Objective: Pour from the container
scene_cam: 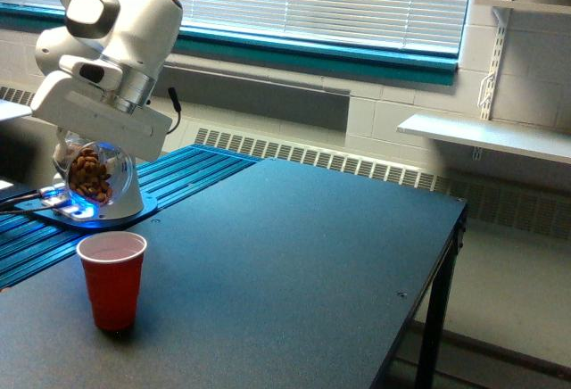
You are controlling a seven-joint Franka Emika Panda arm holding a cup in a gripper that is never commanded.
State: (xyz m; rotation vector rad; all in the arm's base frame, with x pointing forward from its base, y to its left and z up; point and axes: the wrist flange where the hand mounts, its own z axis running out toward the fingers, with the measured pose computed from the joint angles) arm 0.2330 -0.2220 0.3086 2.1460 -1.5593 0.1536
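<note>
Clear, rigid container [92, 173], upper left, looks light and probably slippery. Pincer [85, 153] seems clamped around its rounded body.

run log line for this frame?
tool: shut on clear rounded jar of brown nuts | jar tilted above red plastic cup | nothing pouring yet

a clear container [93, 175] of brown pieces, a red cup [111, 279], a dark table [294, 255], a white arm [116, 32].

Lab/classrm: cinder-block wall [419, 103], blinds [312, 1]
</note>
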